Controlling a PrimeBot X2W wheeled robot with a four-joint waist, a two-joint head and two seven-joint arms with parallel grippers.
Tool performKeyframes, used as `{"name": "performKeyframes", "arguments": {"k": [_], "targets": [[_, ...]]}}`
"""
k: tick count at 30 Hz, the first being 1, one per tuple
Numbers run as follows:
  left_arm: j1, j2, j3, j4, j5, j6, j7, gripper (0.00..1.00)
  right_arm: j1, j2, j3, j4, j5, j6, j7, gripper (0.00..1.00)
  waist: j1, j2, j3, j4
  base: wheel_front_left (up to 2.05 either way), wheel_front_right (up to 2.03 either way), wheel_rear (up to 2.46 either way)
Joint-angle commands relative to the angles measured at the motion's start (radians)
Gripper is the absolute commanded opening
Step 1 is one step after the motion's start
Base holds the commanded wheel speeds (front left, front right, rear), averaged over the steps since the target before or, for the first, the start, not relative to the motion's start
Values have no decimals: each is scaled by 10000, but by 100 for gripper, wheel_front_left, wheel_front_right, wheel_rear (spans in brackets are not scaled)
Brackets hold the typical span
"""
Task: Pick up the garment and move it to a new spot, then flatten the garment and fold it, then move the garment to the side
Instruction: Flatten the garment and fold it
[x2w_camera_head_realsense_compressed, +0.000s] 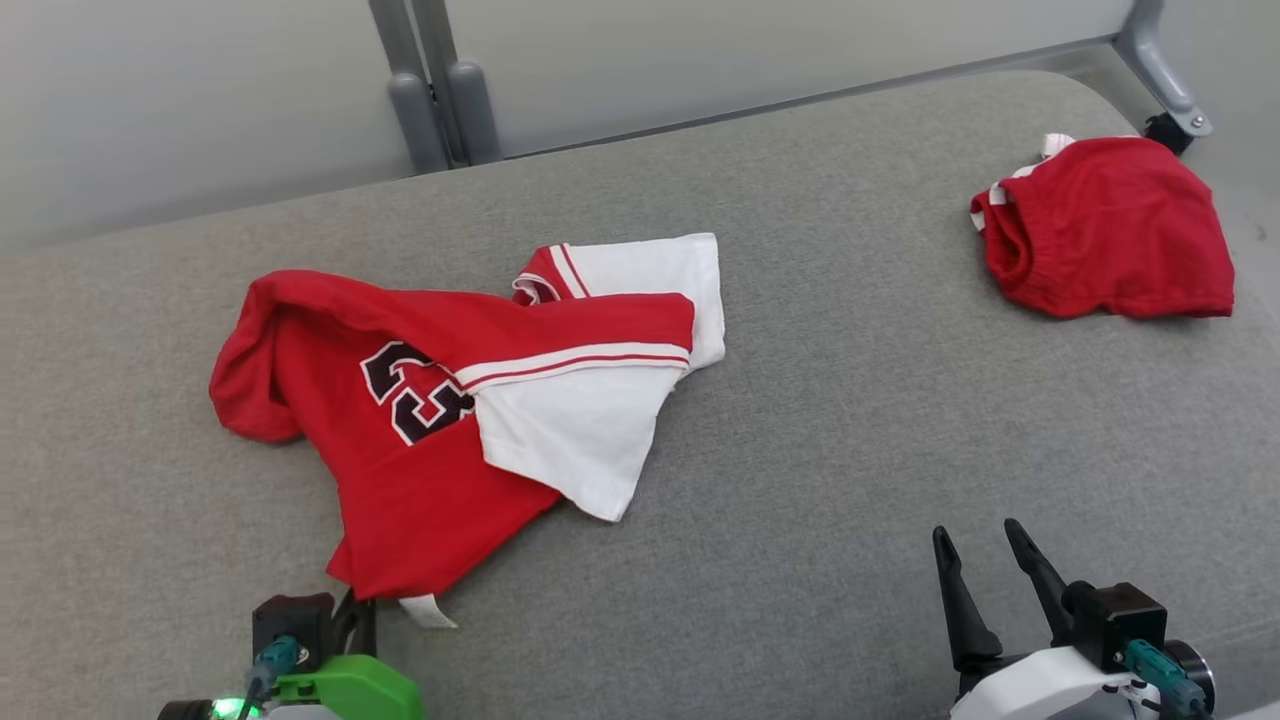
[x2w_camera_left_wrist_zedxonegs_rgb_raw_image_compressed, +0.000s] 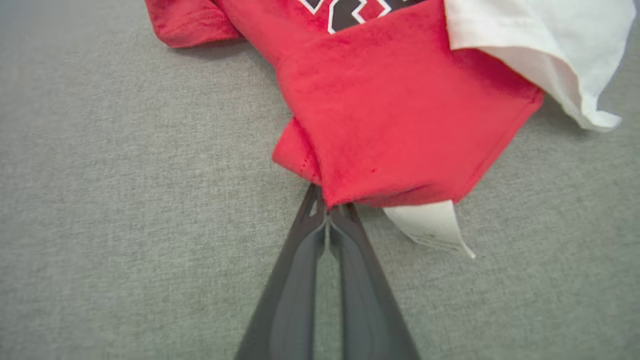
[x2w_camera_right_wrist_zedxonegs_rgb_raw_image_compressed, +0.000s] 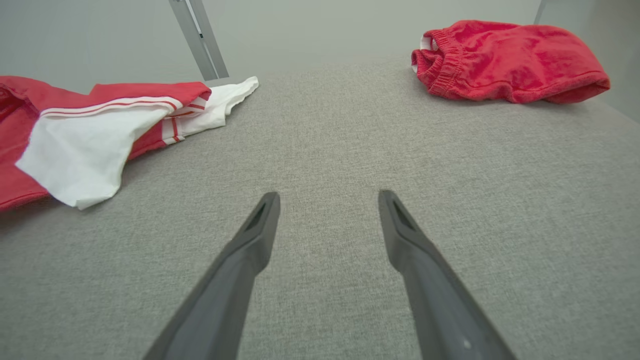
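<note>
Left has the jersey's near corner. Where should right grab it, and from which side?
Probably the near tip of the white flap, coming in low from the right: it juts past the red body toward the open right gripper, its edge lying free on the cushion.

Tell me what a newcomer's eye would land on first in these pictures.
The red and white jersey with a dark number, crumpled on the left of the grey cushion, draws the eye first. The left gripper has its fingers pinched shut on the jersey's near hem. Next come the red shorts bunched at the far right corner, and the right gripper, open above bare cushion at the near right.
</note>
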Motion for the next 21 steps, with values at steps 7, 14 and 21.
{"name": "performKeyframes", "arguments": {"k": [7, 14, 21], "targets": [[1916, 669, -274, -2493, 425, 656, 1249, 0, 211, -9, -27, -11, -52, -15, -30, 100, 0, 0, -421, 1028, 0, 0, 0], [3198, 408, -542, -2524, 71, 788, 1519, 48, 269, -12, -1, 24, -86, -15, -30, 100, 0, 0, -511, 1478, 0, 0, 0], [3236, 323, -205, -2505, -409, 841, 1435, 100, 114, -14, -31, 10, -120, -15, -30, 100, 0, 0, -458, 1519, 0, 0, 0]]}}
